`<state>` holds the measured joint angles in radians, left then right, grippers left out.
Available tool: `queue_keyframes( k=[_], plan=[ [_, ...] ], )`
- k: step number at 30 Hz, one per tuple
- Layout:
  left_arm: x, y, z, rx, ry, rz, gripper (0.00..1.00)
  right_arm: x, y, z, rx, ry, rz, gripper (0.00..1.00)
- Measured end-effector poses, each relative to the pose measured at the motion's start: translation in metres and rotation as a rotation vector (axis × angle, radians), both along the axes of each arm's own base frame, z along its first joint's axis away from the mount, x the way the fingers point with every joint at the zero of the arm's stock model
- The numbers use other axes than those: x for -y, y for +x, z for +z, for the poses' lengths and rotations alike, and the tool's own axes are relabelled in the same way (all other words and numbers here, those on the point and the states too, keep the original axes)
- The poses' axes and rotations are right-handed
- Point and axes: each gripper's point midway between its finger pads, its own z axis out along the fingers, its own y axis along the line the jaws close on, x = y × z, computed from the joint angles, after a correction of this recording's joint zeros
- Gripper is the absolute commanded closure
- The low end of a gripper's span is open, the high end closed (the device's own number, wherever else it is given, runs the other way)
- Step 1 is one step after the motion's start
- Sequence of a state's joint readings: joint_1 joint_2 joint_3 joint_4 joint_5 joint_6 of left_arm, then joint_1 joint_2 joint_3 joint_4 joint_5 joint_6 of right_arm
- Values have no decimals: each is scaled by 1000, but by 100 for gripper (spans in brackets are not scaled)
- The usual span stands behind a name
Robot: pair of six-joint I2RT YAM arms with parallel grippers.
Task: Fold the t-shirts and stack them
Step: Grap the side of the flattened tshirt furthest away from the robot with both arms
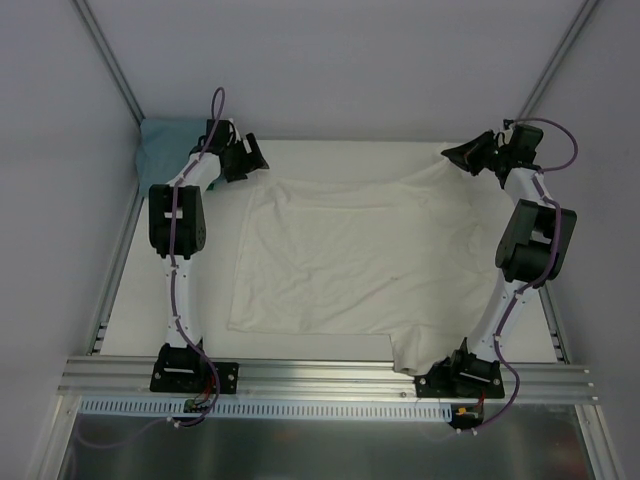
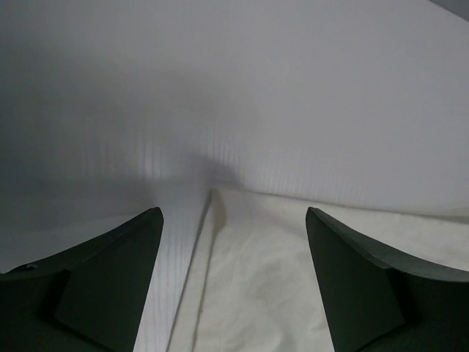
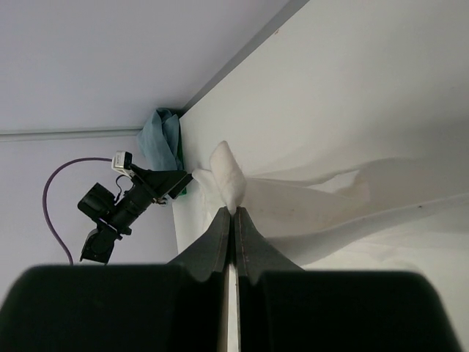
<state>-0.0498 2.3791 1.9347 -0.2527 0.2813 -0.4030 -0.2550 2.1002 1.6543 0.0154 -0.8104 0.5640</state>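
Pinching a raised corner of cream t-shirt (image 1: 350, 250), right gripper (image 3: 233, 213) extends far-right; left gripper (image 2: 233, 216) extends far-left, jaws apart above shirt edge.

Left arm (image 1: 178, 220) and right arm (image 1: 530, 240) reach far, elbows raised. Left gripper (image 1: 245, 157) hangs with jaws wide apart; right gripper (image 1: 465, 155) has jaws pinched together on the tee (image 3: 229, 172)
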Motion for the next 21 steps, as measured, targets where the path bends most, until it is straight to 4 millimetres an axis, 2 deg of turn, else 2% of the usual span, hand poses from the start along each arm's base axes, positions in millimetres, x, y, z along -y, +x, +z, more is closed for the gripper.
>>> queue_keyframes(
  k=[4,7,9,11,21],
  plan=[
    [4,16,1,22,-48,7,22,-1,0,0,1,2,4,100],
    [11,25,0,33,-93,2,27,0,0,1,3,3,4,100],
    [17,27,-1,25,-129,-7,36,0,0,1,2,4,3,100],
    [22,28,-3,16,-161,-18,42,1,0,1,2,5,1,100],
    [25,15,-7,-47,-218,-43,47,2,0,1,-2,9,-4,100]
  ],
)
